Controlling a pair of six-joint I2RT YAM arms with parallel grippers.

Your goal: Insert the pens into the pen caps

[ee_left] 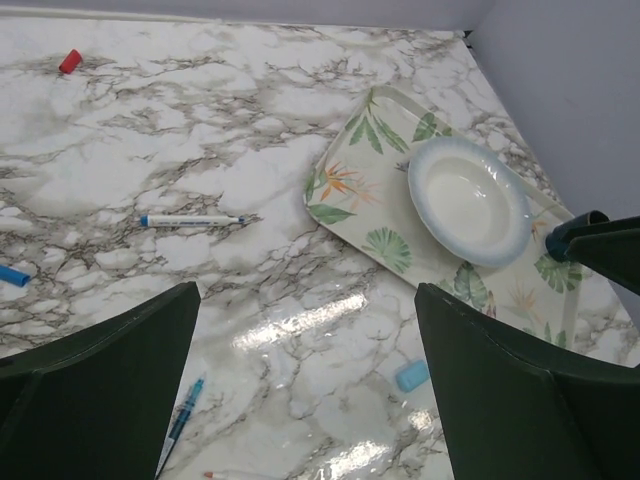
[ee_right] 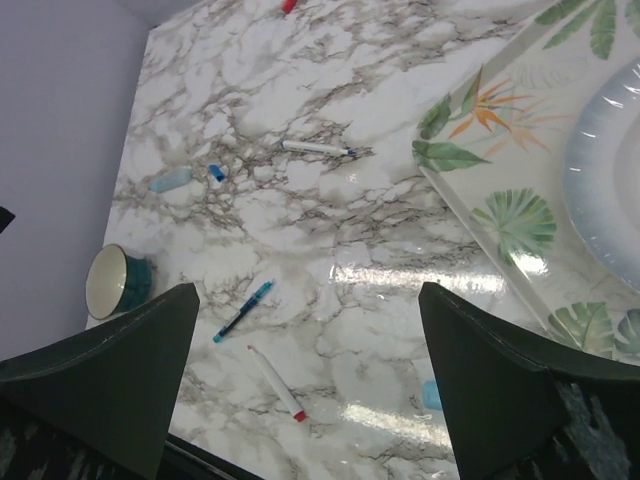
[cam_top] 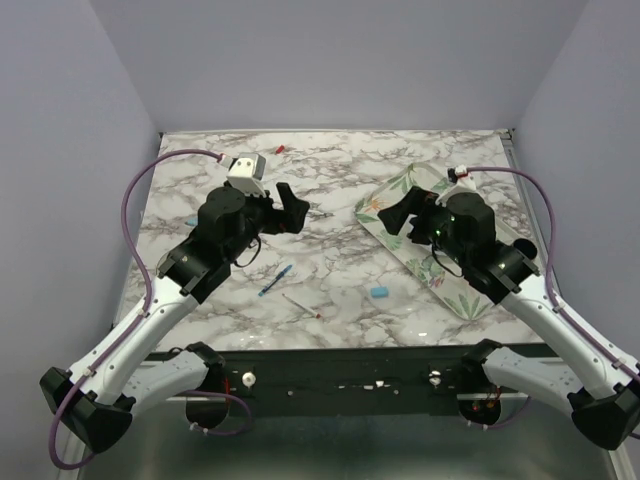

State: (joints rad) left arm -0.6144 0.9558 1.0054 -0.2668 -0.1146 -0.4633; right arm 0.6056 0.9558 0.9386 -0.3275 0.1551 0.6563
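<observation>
In the overhead view my left hand (cam_top: pixel 289 211) hangs over the marble bench (cam_top: pixel 330 170), left of centre. Its two fingers stand wide apart and there is nothing between them.

The right wrist camera shows the small things better. At the left edge of that frame a dark cup (ee_right: pixel 116 282) with a pale inside stands upright. Above it, in the upper left, a light blue cap (ee_right: pixel 170 180) lies near a darker blue cap (ee_right: pixel 216 173); I cannot tell if the two touch. A little to the right lies a white pen with blue ends (ee_right: pixel 318 148), almost horizontal. At the very top edge a red cap (ee_right: pixel 290 5) is cut off by the frame.

Lower, left of centre, a blue pen (ee_right: pixel 243 311) lies slanted. Just below it a white pen with a red end (ee_right: pixel 277 383) lies slanted the other way, and the two are apart. Near the bottom, right of centre, a light blue block (ee_right: pixel 431 394) lies alone at the edge of my finger. No pen sits in any of these caps.

A floral tray (ee_right: pixel 500 220) fills the upper right of that frame and carries a white plate with a blue rim (ee_right: pixel 610 170).

In the overhead view my right hand (cam_top: pixel 398 215) hangs over the left part of the tray, its fingers also spread wide and empty.
</observation>
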